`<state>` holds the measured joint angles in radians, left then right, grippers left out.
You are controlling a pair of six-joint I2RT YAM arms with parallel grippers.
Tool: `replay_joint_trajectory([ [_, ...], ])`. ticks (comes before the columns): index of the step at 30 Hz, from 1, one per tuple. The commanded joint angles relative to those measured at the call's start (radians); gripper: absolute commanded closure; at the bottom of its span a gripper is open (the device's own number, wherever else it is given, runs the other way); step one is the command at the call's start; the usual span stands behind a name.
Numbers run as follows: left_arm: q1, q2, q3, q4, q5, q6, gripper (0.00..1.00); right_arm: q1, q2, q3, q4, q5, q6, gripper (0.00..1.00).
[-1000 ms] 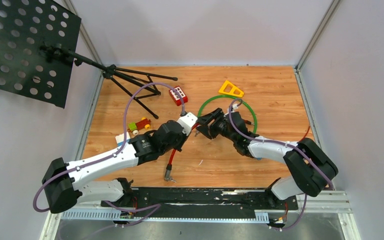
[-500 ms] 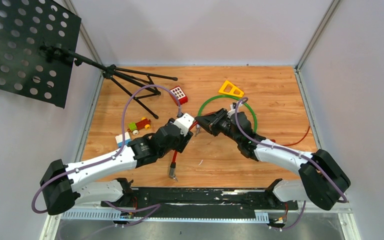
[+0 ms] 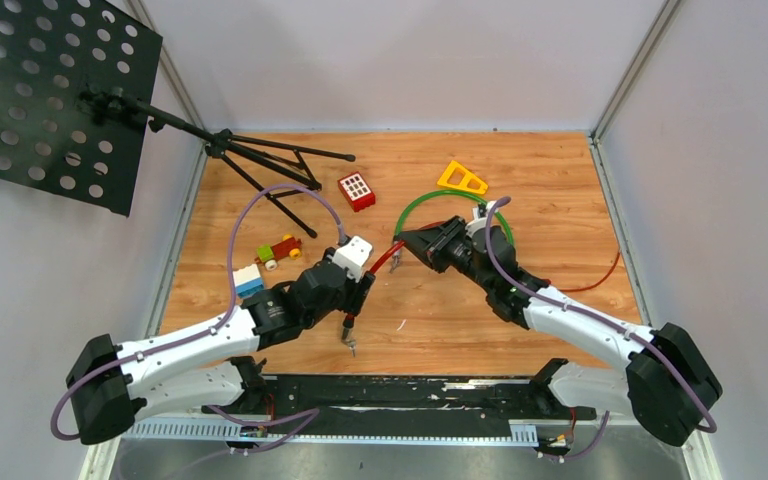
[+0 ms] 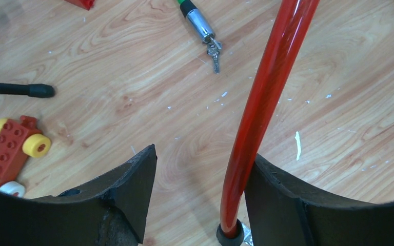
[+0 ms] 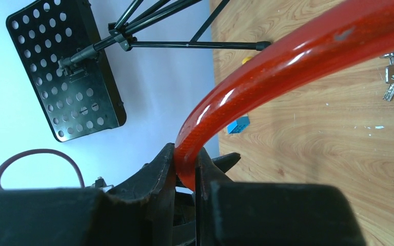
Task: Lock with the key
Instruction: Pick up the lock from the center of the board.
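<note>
glossy red cable (image 4: 268, 92); grained wooden table (image 4: 107, 77)

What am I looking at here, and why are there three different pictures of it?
These are two robot arms bolted to a wooden table. One picture looks down from above and behind them. The other two come from a small camera on each wrist, so each also shows the tip of its own arm. The right pincer is shut on a thick red cable. The left pincer is open, with the same cable passing between its fingers. On the table lie a green cable with a silver barrel and keys, a brick toy car, a yellow triangle and a red block. A black music stand stands at the far left.
</note>
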<state>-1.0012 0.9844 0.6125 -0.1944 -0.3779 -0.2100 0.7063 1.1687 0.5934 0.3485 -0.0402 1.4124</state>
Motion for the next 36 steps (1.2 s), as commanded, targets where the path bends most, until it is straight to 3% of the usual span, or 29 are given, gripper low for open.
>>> replay_joint_trajectory([
  [1, -0.003, -0.024, -0.037, 0.082, 0.017, -0.060, 0.33, 0.002, -0.040, 0.000, 0.041, 0.024, 0.025, 1.00],
  [36, -0.005, -0.007, -0.118, 0.120, 0.093, -0.098, 0.41, 0.002, -0.026, -0.014, 0.050, 0.040, 0.055, 1.00],
])
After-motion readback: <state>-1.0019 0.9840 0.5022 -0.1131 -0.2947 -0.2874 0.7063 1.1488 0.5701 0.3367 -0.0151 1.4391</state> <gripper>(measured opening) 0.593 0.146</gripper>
